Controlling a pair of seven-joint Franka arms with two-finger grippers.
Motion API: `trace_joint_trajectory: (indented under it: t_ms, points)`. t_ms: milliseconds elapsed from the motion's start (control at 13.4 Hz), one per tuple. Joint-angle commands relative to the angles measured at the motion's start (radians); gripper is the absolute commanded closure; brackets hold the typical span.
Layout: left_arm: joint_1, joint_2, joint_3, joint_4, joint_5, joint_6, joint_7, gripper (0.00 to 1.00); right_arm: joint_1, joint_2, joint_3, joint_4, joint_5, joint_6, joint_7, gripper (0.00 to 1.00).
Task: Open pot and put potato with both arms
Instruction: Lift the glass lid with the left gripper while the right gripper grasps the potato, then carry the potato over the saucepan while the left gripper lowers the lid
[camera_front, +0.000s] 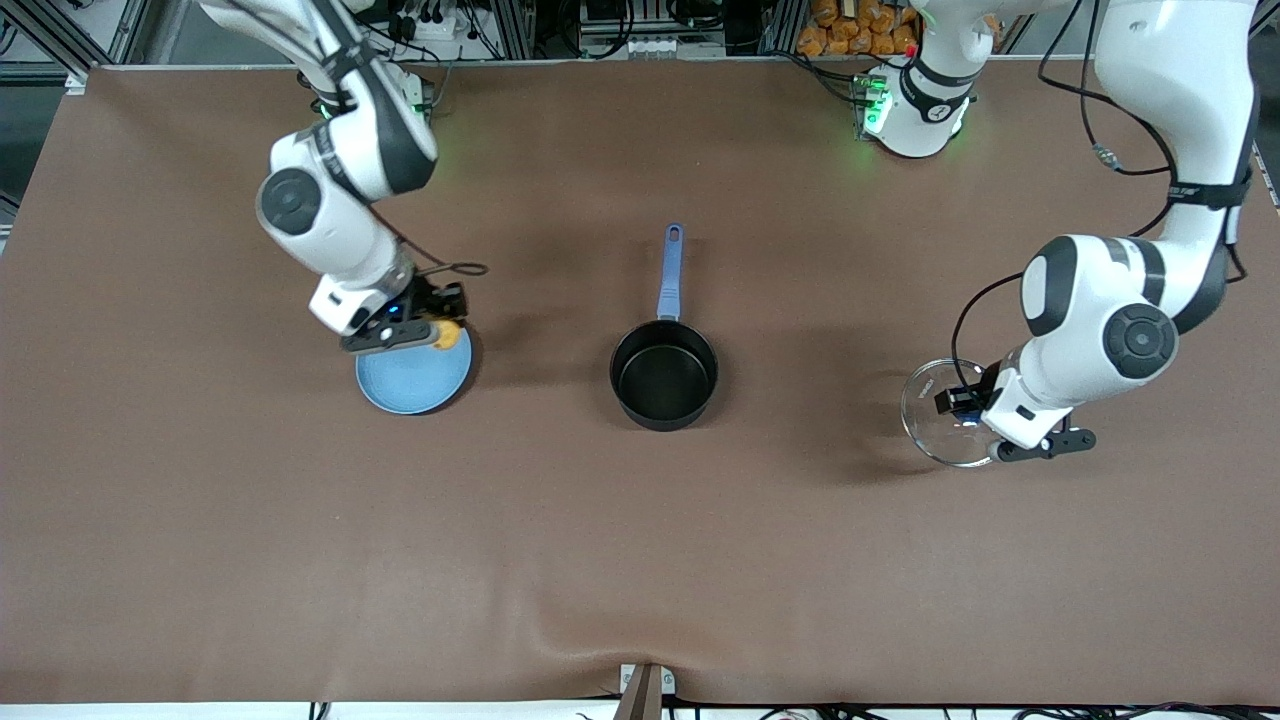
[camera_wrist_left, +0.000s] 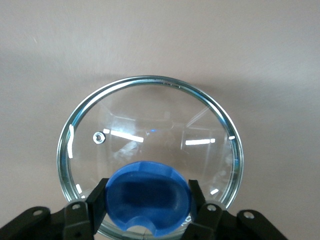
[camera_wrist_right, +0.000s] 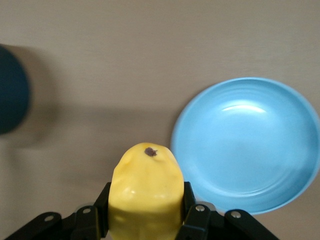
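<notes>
The black pot (camera_front: 664, 375) stands open in the middle of the table, its blue handle (camera_front: 670, 270) pointing toward the arms' bases. My right gripper (camera_front: 440, 325) is shut on the yellow potato (camera_front: 447, 335), held above the rim of the light-blue plate (camera_front: 410, 380) on its pot side. In the right wrist view the potato (camera_wrist_right: 145, 190) fills the jaws of the right gripper (camera_wrist_right: 145, 210). My left gripper (camera_front: 960, 408) is shut on the blue knob (camera_wrist_left: 148, 190) of the glass lid (camera_front: 935, 415), low at the left arm's end. The lid (camera_wrist_left: 150, 120) is clear of the table.
The light-blue plate (camera_wrist_right: 250, 145) holds nothing. The pot's dark edge (camera_wrist_right: 10, 97) shows in the right wrist view. Brown table cover (camera_front: 640, 560) spreads all round, with a small ridge near the front edge.
</notes>
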Motion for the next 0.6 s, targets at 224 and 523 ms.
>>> trace_joint_trajectory:
  t_ms: [224,523]
  points:
    - [0.034,0.006,-0.015,-0.124,0.054,0.119,0.029,1.00,0.126,0.085,0.090,0.329,-0.260,-0.274,0.436,1.00]
    - [0.037,-0.003,-0.009,-0.067,0.080,0.104,0.023,0.00,0.291,0.268,0.094,0.547,-0.275,-0.311,0.623,1.00]
